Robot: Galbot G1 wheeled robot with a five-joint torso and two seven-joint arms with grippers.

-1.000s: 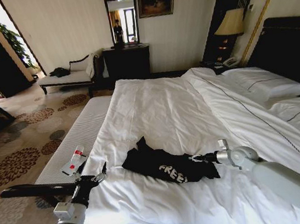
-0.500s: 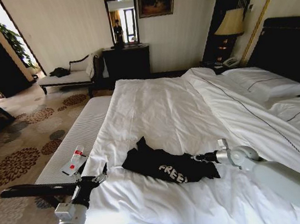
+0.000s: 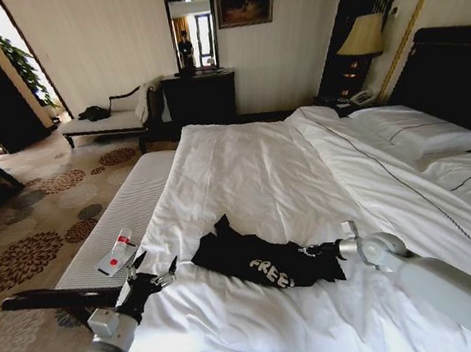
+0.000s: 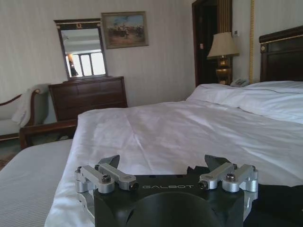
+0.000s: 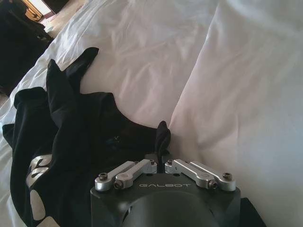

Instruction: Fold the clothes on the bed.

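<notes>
left gripper [image 3: 155,272] spread open, now nearer bed [image 3: 244,175] edge | right gripper [image 3: 312,250] clamped on black T-shirt [image 3: 260,261], newly closed | shirt crumpled, unmoved

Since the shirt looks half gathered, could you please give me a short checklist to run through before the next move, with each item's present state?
1. Right pincer closed on the black T-shirt: ok; a fold of cloth is pinched between the shut fingers.
2. Left pincer open and free: ok; fingers spread with nothing between them.
3. Left pincer touching the shirt: not ok; it hovers near the edge of the bed, apart from the cloth.
4. Shirt lying flat: not ok; it is bunched, lettering partly creased.
5. Duvet caught in the right grasp: cannot tell.
</notes>
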